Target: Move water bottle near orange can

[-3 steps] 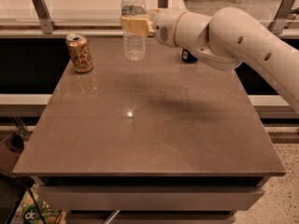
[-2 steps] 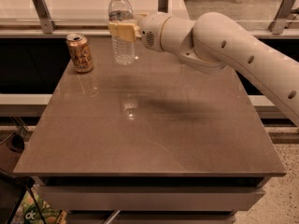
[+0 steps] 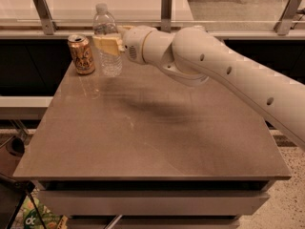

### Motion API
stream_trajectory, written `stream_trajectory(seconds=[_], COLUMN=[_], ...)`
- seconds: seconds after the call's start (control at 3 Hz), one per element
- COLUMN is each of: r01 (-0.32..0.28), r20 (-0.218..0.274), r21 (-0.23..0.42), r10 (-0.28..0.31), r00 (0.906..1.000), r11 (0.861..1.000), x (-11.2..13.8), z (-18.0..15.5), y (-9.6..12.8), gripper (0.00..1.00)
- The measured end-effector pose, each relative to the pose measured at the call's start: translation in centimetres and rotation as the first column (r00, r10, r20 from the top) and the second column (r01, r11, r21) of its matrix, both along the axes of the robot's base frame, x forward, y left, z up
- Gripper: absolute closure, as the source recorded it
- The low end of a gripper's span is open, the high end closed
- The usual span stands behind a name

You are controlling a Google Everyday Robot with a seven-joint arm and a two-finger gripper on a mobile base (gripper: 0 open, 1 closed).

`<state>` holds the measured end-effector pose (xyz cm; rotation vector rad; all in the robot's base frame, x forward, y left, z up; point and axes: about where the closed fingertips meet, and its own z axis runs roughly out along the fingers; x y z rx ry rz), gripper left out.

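Note:
The water bottle [image 3: 107, 39] is a clear ribbed plastic bottle with a white cap, upright at the table's far left. My gripper [image 3: 107, 45] is shut on the bottle's middle, reaching in from the right on a white arm [image 3: 214, 75]. The orange can [image 3: 81, 54] stands upright just left of the bottle, a small gap between them. I cannot tell whether the bottle's base touches the table or hovers just above it.
The brown table [image 3: 157, 132] has its left edge just past the can. A glass rail with metal posts [image 3: 166, 5] runs behind the table. A dark object with a green pack [image 3: 28, 213] lies on the floor at lower left.
My gripper has carried the water bottle leftward along the back of the table, from near the middle to just beside the orange can. The can has not moved.

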<state>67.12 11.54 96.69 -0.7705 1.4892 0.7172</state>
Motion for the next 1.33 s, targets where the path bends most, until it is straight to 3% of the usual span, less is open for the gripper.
stream_trajectory(seconds=[0.67,1.33], r01=[-0.033,-0.07], r20=[0.03,0.023], r21=[0.025,0.027], r10=[0.032,0.069], r00=[0.999,0.9973], r11=[0.999,0.997], x=[0.6,1.4], z=[-2.2,-4.7], y=[2.4,2.5], gripper=[1.0,1.0])
